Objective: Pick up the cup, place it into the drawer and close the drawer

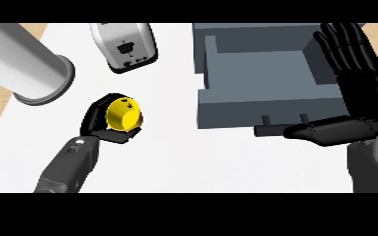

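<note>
A yellow cup [122, 114] sits in my left hand [98, 121], whose fingers and thumb curl round it over the white counter, left of the drawer. The grey drawer [260, 106] stands pulled open at the upper right, its inside bare, with a dark handle [275, 129] on its front. My right hand [347, 80] is open at the drawer's right side, fingers straight and pointing up, thumb stretched left just under the drawer's front by the handle.
A silver toaster [125, 46] stands at the back, left of the drawer. A large grey cylinder [33, 70] stands at the far left. White counter [192, 155] stretches between my forearms.
</note>
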